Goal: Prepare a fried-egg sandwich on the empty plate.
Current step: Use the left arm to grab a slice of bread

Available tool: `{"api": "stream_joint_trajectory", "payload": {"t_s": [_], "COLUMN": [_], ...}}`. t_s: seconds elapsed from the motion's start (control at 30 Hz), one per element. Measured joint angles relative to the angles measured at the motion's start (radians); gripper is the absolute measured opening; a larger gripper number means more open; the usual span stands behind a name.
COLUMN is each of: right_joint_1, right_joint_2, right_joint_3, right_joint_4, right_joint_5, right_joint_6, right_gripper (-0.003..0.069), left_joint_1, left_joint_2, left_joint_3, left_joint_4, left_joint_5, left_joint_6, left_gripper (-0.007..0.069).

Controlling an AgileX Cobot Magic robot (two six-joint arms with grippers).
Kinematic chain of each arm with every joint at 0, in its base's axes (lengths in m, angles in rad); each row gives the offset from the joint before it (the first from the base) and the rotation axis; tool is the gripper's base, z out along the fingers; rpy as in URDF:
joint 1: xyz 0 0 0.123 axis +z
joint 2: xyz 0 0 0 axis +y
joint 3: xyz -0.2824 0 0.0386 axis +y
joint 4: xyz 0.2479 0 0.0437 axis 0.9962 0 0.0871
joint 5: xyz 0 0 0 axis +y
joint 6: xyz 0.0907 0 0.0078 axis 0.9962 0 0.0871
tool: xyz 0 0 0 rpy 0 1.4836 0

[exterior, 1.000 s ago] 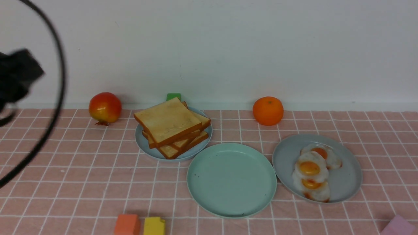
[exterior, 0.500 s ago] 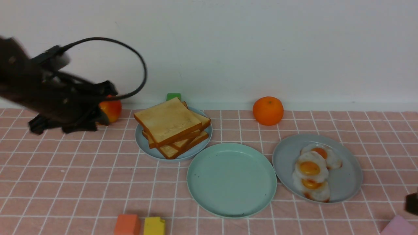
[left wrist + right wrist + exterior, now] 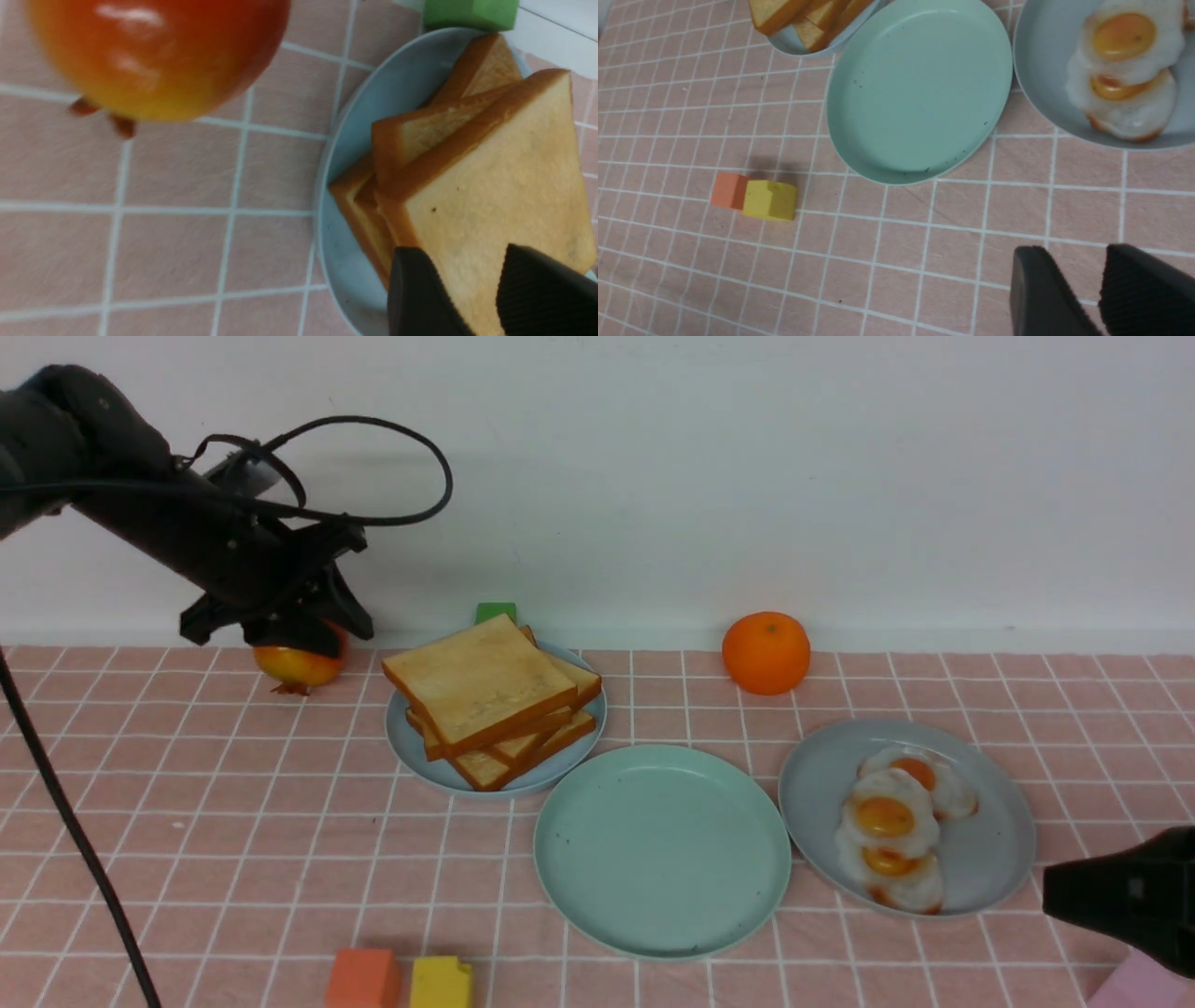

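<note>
Front view, plates: the empty plate [image 3: 662, 851] is mint green and bare, near the middle of the tabletop [image 3: 252, 859]; a toast pile [image 3: 485, 691] lies on a blue-grey plate [image 3: 408, 747] to its far left, fried eggs [image 3: 887, 821] on a grey plate [image 3: 999, 840] to its right.
Front view, left arm: the left gripper [image 3: 338, 637] hangs at the far left, its fingers parted, covering part of the red-and-yellow fruit [image 3: 297, 665].
Front view, right arm: only a dark part of the right gripper [image 3: 1125, 894] shows, at the near right, partly over a pink block [image 3: 1144, 982]; its fingertip gap is hidden here.
Front view only: an orange [image 3: 766, 653] stands at the far side, beyond the plates.
Left wrist view: the gap between the left gripper's fingers is plain, with nothing gripped; the toast's stacked crust edges show in close detail, as does a green block [image 3: 469, 13] just beside the blue-grey plate.
Right wrist view: the right gripper's fingers stand apart, nothing between them, a gap the front view does not give; an orange-red block [image 3: 730, 190] and a yellow block [image 3: 769, 200] show whole, side by side.
</note>
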Motion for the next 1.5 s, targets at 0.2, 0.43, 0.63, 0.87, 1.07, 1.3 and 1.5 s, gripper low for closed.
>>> {"api": "stream_joint_trajectory", "payload": {"t_s": [0.2, 0.43, 0.63, 0.87, 1.07, 1.3, 1.5], "right_joint_1": [0.0, 0.0, 0.0, 0.0, 0.0, 0.0, 0.0], "right_joint_2": [0.0, 0.0, 0.0, 0.0, 0.0, 0.0, 0.0], "right_joint_3": [0.0, 0.0, 0.0, 0.0, 0.0, 0.0, 0.0], "right_joint_4": [0.038, 0.099, 0.137, 0.141, 0.141, 0.141, 0.141], "right_joint_5": [0.0, -0.021, -0.026, -0.038, -0.046, -0.045, -0.045], "right_joint_6": [-0.004, -0.011, -0.011, -0.011, -0.011, -0.011, -0.011], "right_gripper": [0.0239, 0.0239, 0.0239, 0.0239, 0.0239, 0.0239, 0.0239], "left_joint_1": [0.01, 0.012, 0.012, 0.012, 0.012, 0.013, 0.013], "left_joint_2": [0.08, 0.126, 0.132, 0.141, 0.152, 0.152, 0.135], "left_joint_3": [-0.03, -0.031, -0.032, -0.033, -0.033, -0.033, -0.035], "left_joint_4": [-0.047, -0.127, -0.18, -0.185, -0.2, -0.238, -0.206], "left_joint_5": [0.019, 0.0, -0.025, -0.035, -0.033, -0.022, 0.0], "left_joint_6": [0.043, 0.086, 0.103, 0.132, 0.152, 0.22, 0.224], "left_gripper": [0.0393, 0.0433, 0.0433, 0.0422, 0.0315, 0.0076, 0.0061]}}
